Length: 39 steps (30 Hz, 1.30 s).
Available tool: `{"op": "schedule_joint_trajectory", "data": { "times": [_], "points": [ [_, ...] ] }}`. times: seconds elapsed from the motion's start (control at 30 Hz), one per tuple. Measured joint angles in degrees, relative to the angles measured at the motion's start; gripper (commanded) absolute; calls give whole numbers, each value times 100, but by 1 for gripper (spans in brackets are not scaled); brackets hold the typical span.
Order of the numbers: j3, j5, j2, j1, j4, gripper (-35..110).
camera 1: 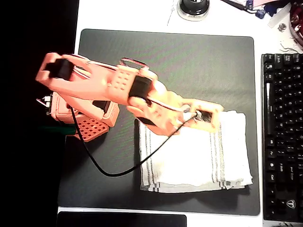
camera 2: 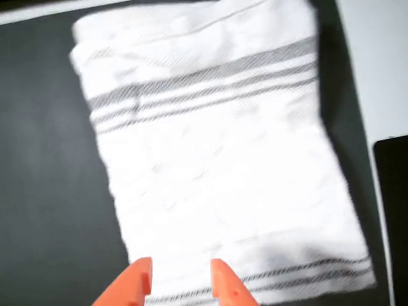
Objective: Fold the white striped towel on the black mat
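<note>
In the overhead view, the orange arm [camera 1: 118, 90] starts from its base at the left edge of the black mat [camera 1: 199, 61] and reaches to the right. Its end effector [camera 1: 208, 118] is above the upper edge of the white striped towel [camera 1: 194, 153]. The towel lies flat on the lower right part of the mat, with grey stripes near its left and right edges. A black cable [camera 1: 113, 172] hangs from the arm and crosses the left corner of the towel. To the right of the mat, a black keyboard [camera 1: 281, 137] lies on the white worktop [camera 1: 128, 16].

In the wrist view, the two orange fingertips [camera 2: 137, 277] are a little apart, with the towel [camera 2: 217, 166] just under them, near one striped edge. They hold nothing. I cannot tell if they touch the cloth.
</note>
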Motion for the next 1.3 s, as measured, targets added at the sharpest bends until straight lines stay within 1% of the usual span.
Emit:
{"op": "schedule_joint_trajectory", "data": {
  "times": [0.1,0.17,0.33,0.5,0.67,0.8,0.9,1.0,1.07,1.17,1.3],
  "points": [
    [334,246,721,-167,396,13],
    [536,413,1055,-26,677,14],
    [1301,624,1512,1213,686,15],
    [2048,668,1327,2030,343,15],
    [2646,659,870,2716,-624,14],
    [3094,598,369,2944,-1468,14],
    [3445,624,53,2909,-2197,13],
    [3560,694,-352,2865,-2742,4],
    [3542,721,-598,2856,-2874,0],
    [3357,703,-747,2848,-2804,0],
    [3015,580,-642,3050,-2065,0]
  ]
}}
